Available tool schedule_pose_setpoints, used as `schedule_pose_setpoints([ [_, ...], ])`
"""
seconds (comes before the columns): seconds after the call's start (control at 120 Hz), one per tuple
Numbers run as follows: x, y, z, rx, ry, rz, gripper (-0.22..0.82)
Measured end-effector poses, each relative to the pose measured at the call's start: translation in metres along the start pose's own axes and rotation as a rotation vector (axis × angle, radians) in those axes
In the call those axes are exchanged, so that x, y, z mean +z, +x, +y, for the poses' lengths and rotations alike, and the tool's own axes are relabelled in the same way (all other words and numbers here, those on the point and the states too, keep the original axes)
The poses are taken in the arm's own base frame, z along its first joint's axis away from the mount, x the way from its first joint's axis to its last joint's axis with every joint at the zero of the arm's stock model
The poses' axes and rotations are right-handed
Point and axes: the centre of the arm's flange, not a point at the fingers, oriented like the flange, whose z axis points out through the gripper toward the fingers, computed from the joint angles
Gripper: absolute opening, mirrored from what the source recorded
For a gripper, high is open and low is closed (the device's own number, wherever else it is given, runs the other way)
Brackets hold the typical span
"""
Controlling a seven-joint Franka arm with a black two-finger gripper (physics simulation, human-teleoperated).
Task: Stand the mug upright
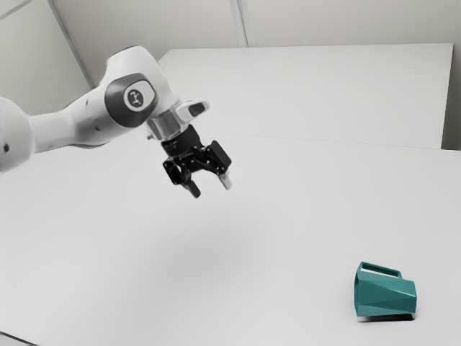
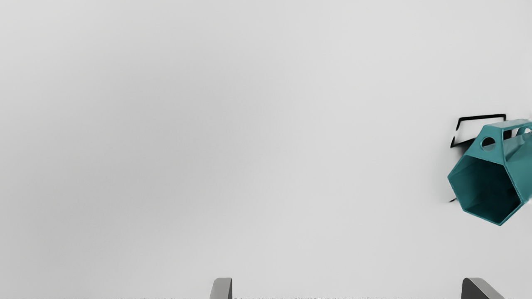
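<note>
Pale walls (image 1: 346, 21) rise behind a white table (image 1: 288, 231), where you have one teal mug (image 1: 385, 295) lying on its side, near the exterior view's lower right corner, its single handle (image 1: 382, 269) uppermost and its mouth toward the exterior view's left. Your one black gripper (image 1: 210, 186) hangs above the tabletop, two jaws spread wide, well apart from the mug.

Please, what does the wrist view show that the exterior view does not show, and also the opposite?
The wrist view looks inside the mug through its mouth and shows a round hole near the handle. The exterior view shows the arm and the mug's far end. Both show the mug lying on its side, the table and the open fingers.
</note>
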Motion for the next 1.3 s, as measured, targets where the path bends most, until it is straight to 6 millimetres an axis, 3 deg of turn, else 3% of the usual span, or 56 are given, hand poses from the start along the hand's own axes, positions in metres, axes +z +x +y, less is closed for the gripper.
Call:
schedule_pose_setpoints([
  [0.183,0.066,0.000,0.040,-0.067,-0.121,-0.081,0.60],
  [0.392,0.125,-0.005,0.077,-0.136,-0.205,-0.153,0.60],
  [0.55,0.176,-0.023,0.111,-0.191,-0.270,-0.216,0.60],
  [0.708,0.211,-0.019,0.127,-0.270,-0.333,-0.243,0.60],
  [0.9,0.231,-0.001,0.136,-0.313,-0.366,-0.235,0.60],
  [1.3,0.258,0.002,0.153,-0.360,-0.409,-0.258,0.60],
])
